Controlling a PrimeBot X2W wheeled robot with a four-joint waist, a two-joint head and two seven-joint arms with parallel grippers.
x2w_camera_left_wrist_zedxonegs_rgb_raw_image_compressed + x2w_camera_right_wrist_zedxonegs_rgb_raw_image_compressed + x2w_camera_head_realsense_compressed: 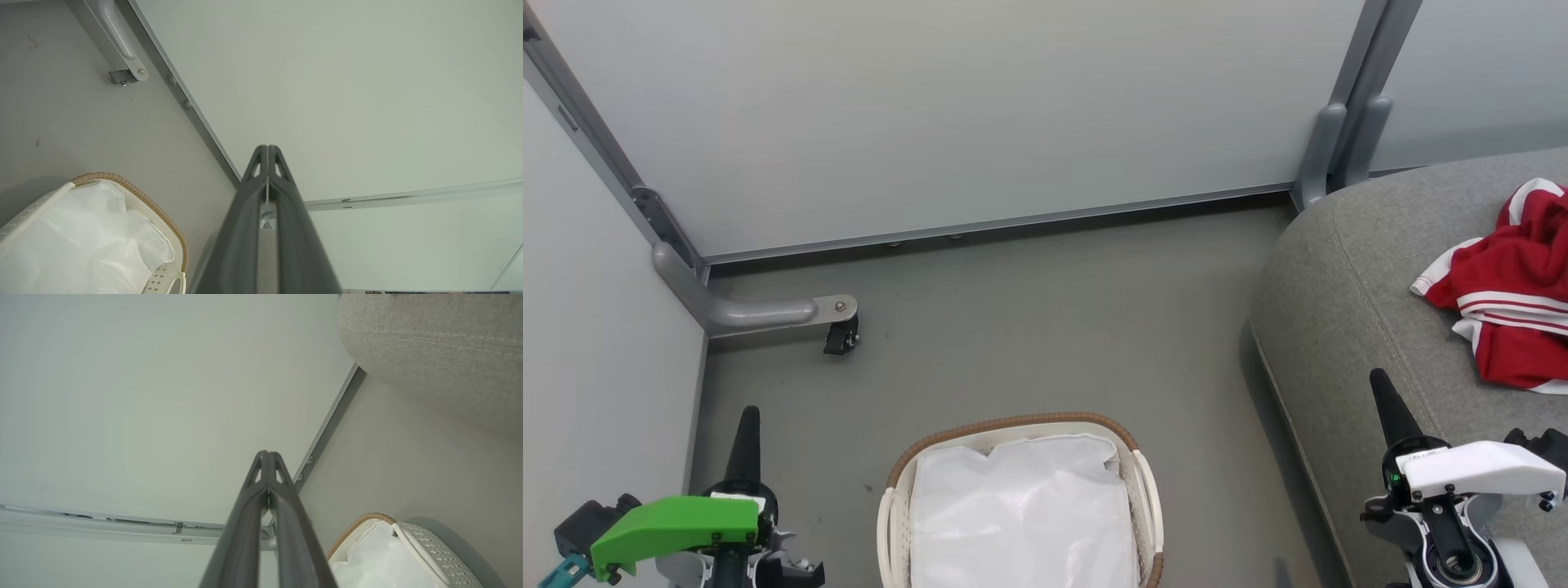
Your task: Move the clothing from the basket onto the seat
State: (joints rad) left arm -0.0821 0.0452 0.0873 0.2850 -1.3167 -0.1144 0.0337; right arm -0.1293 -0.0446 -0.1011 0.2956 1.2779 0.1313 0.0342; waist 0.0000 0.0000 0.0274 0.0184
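Left claw [747,433] and right claw [1385,396] are both sitting pinched closed, gripping nothing, either side of the basket [1013,424]. The red clothing [1511,286] is lying crumpled on the grey seat [1347,302].

We see the clothing [1507,286] in deep red, with white trim and thin white stripes. The seat [1339,310] is mid-grey woven fabric crossed by a stitched seam line. The basket [888,531] is off-white plastic patterned with small perforations, its rim a brown weave, and its liner cloth [1021,514] is plain white. We find the floor [1045,327] dull grey and the wall panels [980,106] pale grey in silver frames. The left fingers [745,441] and right fingers [1390,408] are black. The left wrist cover [674,527] is bright green and the right wrist cover [1478,467] is white.
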